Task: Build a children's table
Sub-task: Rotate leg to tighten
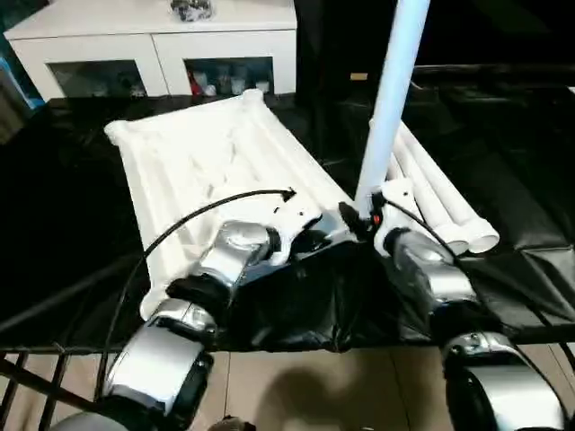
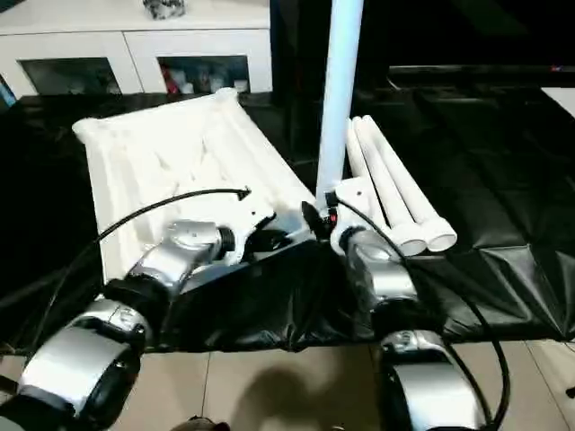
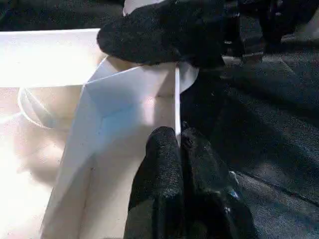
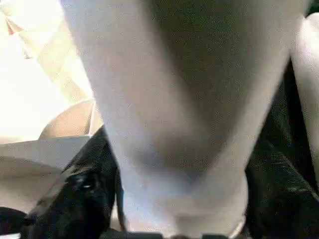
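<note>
Right gripper around upright leg.

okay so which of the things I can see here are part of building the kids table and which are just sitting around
Part of the job:
- white tabletop, lying underside up
- upright leg, standing at the tabletop's near corner
- spare legs, lying beside it on the black sheet

Just sitting around:
- white cabinet behind

Two silver forearms w/ black joint bands, black cable looped over left, black-fingered hands.
</note>
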Motion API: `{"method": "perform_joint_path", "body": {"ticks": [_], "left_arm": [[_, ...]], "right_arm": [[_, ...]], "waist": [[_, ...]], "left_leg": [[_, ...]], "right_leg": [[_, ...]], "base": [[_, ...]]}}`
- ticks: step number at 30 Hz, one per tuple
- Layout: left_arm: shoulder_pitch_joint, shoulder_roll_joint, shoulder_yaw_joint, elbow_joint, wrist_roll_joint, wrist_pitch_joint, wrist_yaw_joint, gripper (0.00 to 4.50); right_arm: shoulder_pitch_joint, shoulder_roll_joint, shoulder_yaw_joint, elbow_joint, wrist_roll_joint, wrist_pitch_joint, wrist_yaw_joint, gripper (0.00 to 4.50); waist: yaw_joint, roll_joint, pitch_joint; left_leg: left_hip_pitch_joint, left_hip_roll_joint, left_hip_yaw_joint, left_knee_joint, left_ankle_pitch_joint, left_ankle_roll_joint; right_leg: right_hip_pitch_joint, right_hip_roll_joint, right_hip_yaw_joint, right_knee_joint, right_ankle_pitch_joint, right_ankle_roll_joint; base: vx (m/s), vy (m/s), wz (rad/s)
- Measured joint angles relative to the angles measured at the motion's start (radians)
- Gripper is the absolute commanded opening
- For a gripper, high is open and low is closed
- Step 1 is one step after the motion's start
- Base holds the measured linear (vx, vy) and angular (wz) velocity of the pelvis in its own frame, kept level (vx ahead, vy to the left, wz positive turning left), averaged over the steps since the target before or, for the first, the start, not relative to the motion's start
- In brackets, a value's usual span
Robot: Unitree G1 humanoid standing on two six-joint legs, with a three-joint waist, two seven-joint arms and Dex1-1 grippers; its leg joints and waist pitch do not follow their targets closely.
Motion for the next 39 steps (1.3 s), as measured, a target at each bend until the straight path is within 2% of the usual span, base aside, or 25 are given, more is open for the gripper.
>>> {"method": "perform_joint_path", "body": {"ticks": [4,7,14,21,33,37,39], "left_arm": [[0.000,0.014,0.000,0.000,0.001,-0.012,-0.023,0.00],[0.002,0.035,-0.002,0.000,-0.003,-0.035,-0.080,0.00],[0.027,0.116,-0.019,-0.020,-0.034,-0.094,-0.302,0.00],[0.027,0.157,-0.034,-0.019,-0.038,-0.121,-0.443,0.00],[0.027,0.191,-0.051,-0.019,-0.042,-0.140,-0.571,0.00],[0.027,0.192,-0.051,-0.019,-0.041,-0.141,-0.569,0.00],[0.027,0.187,-0.048,-0.019,-0.039,-0.138,-0.527,0.00]], "right_arm": [[-0.004,-0.007,0.000,0.012,0.004,-0.019,0.061,3.88],[0.006,-0.035,0.005,-0.001,0.009,-0.021,0.173,3.88],[0.083,-0.138,0.081,-0.109,0.052,-0.009,0.528,3.88],[0.131,-0.210,0.142,-0.208,0.061,0.023,0.745,3.88],[0.155,-0.241,0.179,-0.276,0.069,0.074,0.874,2.96],[0.159,-0.239,0.179,-0.283,0.070,0.078,0.868,2.79],[0.160,-0.221,0.158,-0.271,0.067,0.073,0.815,2.75]], "waist": [[-0.001,0.000,0.000],[0.000,0.000,0.000],[0.023,0.000,0.001],[0.042,-0.001,0.001],[0.046,-0.001,0.001],[0.046,-0.001,0.001],[0.045,-0.002,0.001]], "left_leg": [[-0.001,0.000,0.000,0.000,0.000,0.000],[-0.004,0.000,0.000,0.000,0.000,0.000],[-0.007,0.001,0.000,0.000,0.000,0.001],[-0.010,0.001,0.000,0.003,0.000,0.001],[-0.011,0.001,0.000,0.003,0.000,0.001],[-0.011,0.001,0.000,0.003,0.000,0.001],[-0.011,0.001,0.000,0.004,0.000,0.001]], "right_leg": [[-0.001,0.000,0.000,0.000,0.000,0.000],[-0.004,0.000,-0.001,0.000,0.000,0.000],[-0.007,0.000,-0.002,0.000,0.000,0.000],[-0.007,0.000,-0.002,0.000,0.000,0.000],[-0.007,-0.001,-0.002,0.000,0.000,0.000],[-0.007,-0.001,-0.002,0.000,0.000,0.000],[-0.007,-0.001,-0.002,0.001,0.000,0.000]], "base": [[0.000,0.000,0.00],[0.000,0.000,0.00],[0.000,0.000,0.00],[0.000,0.000,0.00],[0.000,0.000,0.00],[0.000,0.000,0.00],[0.000,0.000,0.00]]}}
